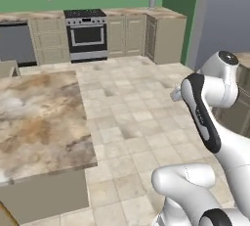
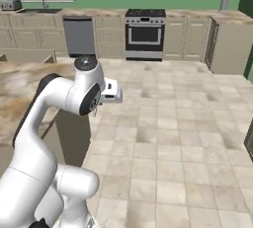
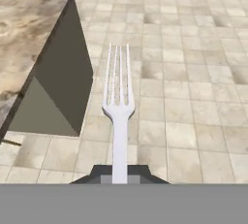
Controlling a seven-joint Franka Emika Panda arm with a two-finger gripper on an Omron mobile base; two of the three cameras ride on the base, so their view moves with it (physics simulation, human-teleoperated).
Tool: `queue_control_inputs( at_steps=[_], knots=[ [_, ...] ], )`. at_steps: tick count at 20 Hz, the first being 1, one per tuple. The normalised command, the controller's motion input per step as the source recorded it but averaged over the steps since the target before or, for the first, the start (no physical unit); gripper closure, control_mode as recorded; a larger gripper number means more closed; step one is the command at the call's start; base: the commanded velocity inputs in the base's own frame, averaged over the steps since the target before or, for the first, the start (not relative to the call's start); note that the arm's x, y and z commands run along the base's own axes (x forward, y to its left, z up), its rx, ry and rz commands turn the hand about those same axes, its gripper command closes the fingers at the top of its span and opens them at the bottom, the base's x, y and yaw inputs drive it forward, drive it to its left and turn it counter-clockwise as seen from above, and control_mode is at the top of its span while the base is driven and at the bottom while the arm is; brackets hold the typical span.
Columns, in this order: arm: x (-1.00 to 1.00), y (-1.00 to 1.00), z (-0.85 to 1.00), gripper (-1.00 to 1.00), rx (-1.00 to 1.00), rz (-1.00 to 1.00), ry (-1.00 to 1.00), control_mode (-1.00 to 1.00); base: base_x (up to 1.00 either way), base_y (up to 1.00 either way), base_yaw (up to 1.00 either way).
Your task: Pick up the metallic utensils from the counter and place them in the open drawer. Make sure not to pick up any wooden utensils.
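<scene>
Presently, item one: a pale silvery fork [image 3: 118, 116], four tines, held by its handle in the claw [image 3: 119, 177], whose fingers are pressed together on the handle's lower end. In the hand view the fork's long axis runs straight up the picture, tines pointing away from the claw and out over the floor [image 3: 184, 97]; handle and neck sit in line with the claw's own axis. The fork is in the air above beige stone tiles, clear of the bench [image 3: 29, 29] and just beside its end.

Item two: the bench, an island top of brown, cream and grey marbled stone with a thin dark edge, standing on a plain grey-brown end panel [image 3: 68, 82]. In the left base view its top [image 1: 39, 117] lies left of the arm.

Item three: the arm. In the right base view its wrist and hand [image 2: 111, 93] reach out level past the bench's end, over the tiles.

Item four: background fittings along the green far wall: a steel oven range [image 2: 145, 33], a dishwasher [image 2: 79, 35], beige cabinets [image 2: 185, 37], a sink with tap [image 2: 39, 0] under a window.
</scene>
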Motion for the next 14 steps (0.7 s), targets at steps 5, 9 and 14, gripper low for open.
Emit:
queue_control_inputs(
  at_steps=[5,9,14],
  knots=[
    [0.0,0.0,0.0,1.0,0.0,0.0,0.0,1.0,1.0,-0.41,0.08],
    [0.0,0.0,0.0,1.0,0.0,0.0,0.0,1.0,1.0,-0.38,0.15],
    [0.0,0.0,0.0,1.0,0.0,0.0,0.0,1.0,1.0,-0.48,0.26]
  ],
)
